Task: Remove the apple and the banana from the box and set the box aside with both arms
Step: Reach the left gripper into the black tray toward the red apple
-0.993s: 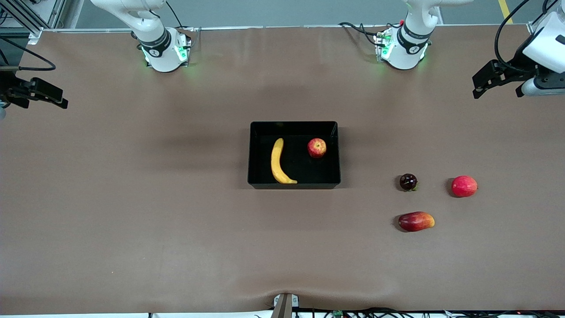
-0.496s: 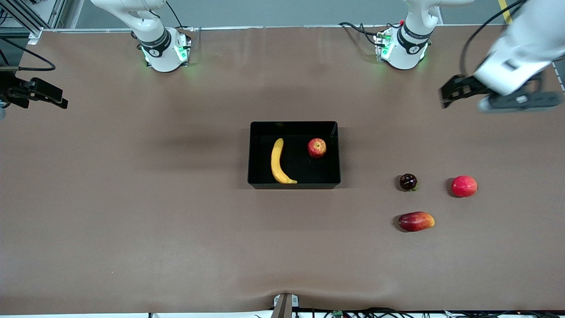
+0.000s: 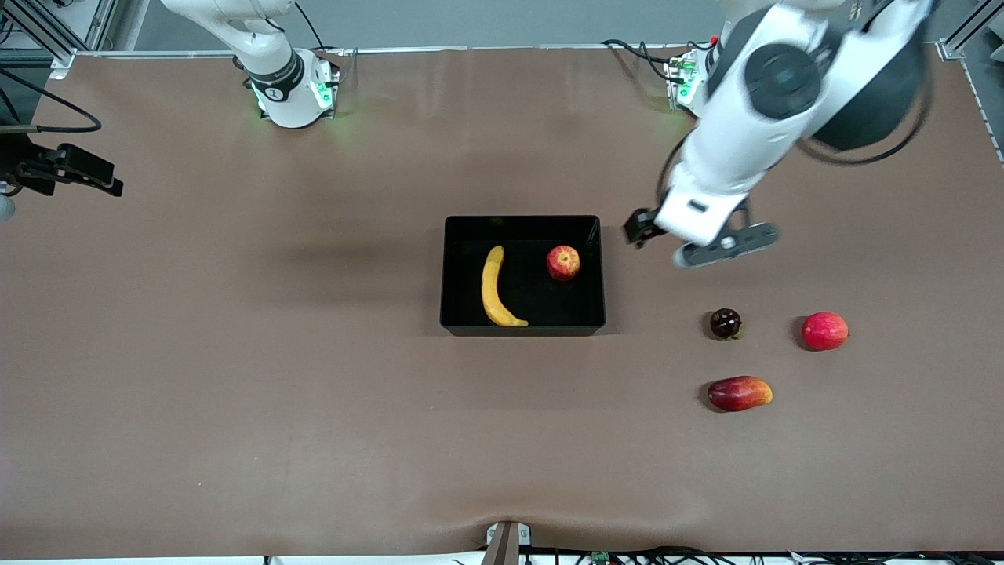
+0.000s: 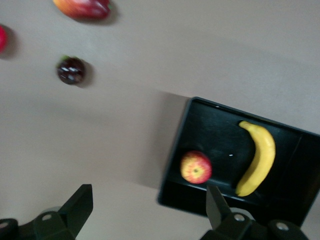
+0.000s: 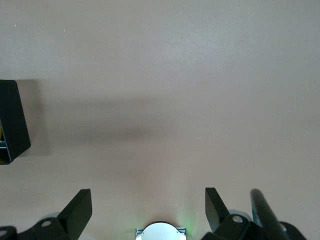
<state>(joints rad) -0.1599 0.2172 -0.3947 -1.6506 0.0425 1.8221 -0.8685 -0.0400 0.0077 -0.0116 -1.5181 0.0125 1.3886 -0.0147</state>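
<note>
The black box (image 3: 524,224) sits mid-table with the yellow banana (image 3: 493,287) and the streaked red apple (image 3: 563,262) lying apart inside it. My left gripper (image 3: 638,228) hangs open and empty over the bare table, just beside the box wall toward the left arm's end. The left wrist view shows its gripper (image 4: 148,207) spread wide, with the box (image 4: 176,145), apple (image 4: 196,167) and banana (image 4: 260,157) below. My right gripper (image 3: 82,169) waits open and empty at the right arm's end. In its own wrist view the gripper (image 5: 148,210) hangs over bare table, with one box corner (image 5: 12,122) showing.
Toward the left arm's end lie a small dark round fruit (image 3: 725,323), a plain pinkish-red fruit (image 3: 824,330) and a red-and-yellow mango (image 3: 739,393), all nearer the front camera than the left gripper. The dark fruit (image 4: 71,70) and mango (image 4: 82,7) also show in the left wrist view.
My left arm has swung in from the edge at the left arm's end to just beside the box. The right arm, the box and the fruits have not moved.
</note>
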